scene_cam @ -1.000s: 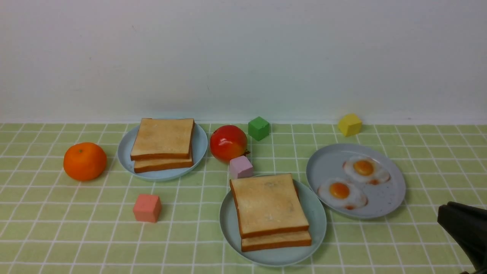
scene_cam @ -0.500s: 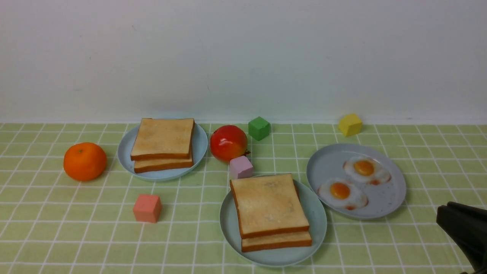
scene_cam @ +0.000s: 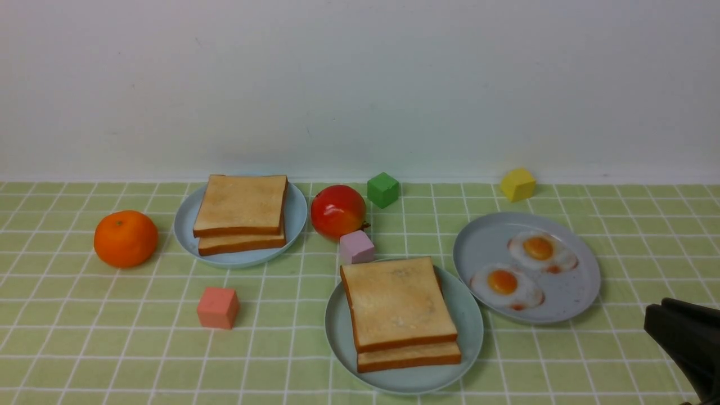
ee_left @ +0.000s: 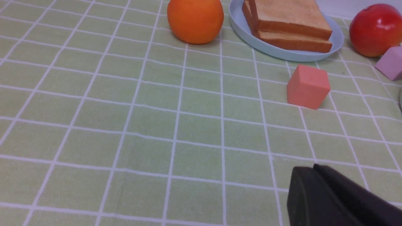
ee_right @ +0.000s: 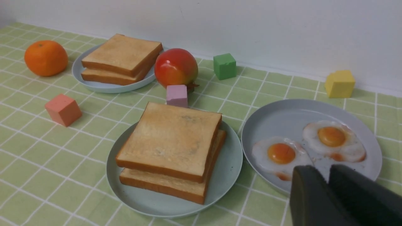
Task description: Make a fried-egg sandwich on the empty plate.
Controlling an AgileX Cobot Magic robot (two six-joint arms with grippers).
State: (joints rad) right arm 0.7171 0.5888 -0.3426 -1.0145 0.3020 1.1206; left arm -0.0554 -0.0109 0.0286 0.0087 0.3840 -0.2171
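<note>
Two tan toast slices [scene_cam: 396, 304] lie stacked on the pale mint-green plate [scene_cam: 472, 320] at the front centre; what lies between them is hidden. Two loose fried eggs [scene_cam: 506, 284] sit on the grey speckled plate [scene_cam: 568, 292] to its right. My right gripper [scene_cam: 655, 316] hovers at the front right, short of the grey plate. In the right wrist view the right gripper [ee_right: 326, 171] shows a narrow gap between its tips, with nothing in it. My left gripper [ee_left: 314, 167] is shut and empty over bare cloth, near the salmon cube [ee_left: 307, 86].
A light blue plate [scene_cam: 295, 219] with two more toast slices [scene_cam: 239, 216] stands at the back left. Around it are an orange [scene_cam: 125, 238], a red fruit [scene_cam: 337, 211], a pink cube [scene_cam: 355, 246] and a green cube [scene_cam: 383, 189]; a yellow cube [scene_cam: 517, 184] is behind the grey plate.
My right gripper has opened a touch. The plates, toast and eggs have not moved.
</note>
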